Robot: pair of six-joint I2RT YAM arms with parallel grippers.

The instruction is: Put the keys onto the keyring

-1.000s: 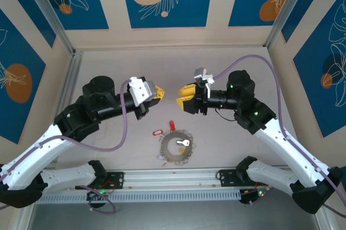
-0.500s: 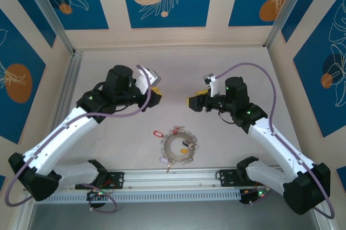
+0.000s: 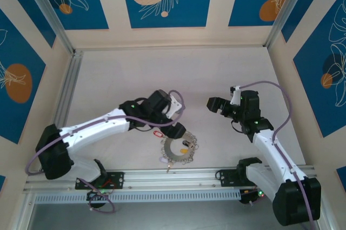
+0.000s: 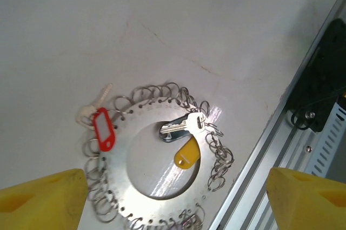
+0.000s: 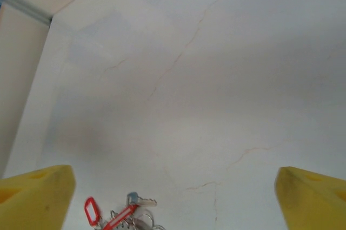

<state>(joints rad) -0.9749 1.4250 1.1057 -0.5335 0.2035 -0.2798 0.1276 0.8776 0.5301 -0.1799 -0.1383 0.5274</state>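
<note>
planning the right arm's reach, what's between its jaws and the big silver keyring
Bare white table lies between the right gripper, jaws open, and the large flat silver metal keyring; the top external view shows that stretch.

A pale, faintly cracked bench [image 3: 216,73] is enclosed by beige walls [image 3: 218,2] bearing blue panels [image 3: 186,8] with orange discs and white leaf outlines. An aluminium rail [image 3: 173,178] lines the bench's near edge.

flat silver keyring [image 4: 123,161], coloured keys [image 4: 181,127] on it

Keyring [image 4: 121,178] flat on the table [image 3: 232,67] near the front rail [image 3: 178,177], keys [image 4: 181,126] in its opening and at its rim.
</note>
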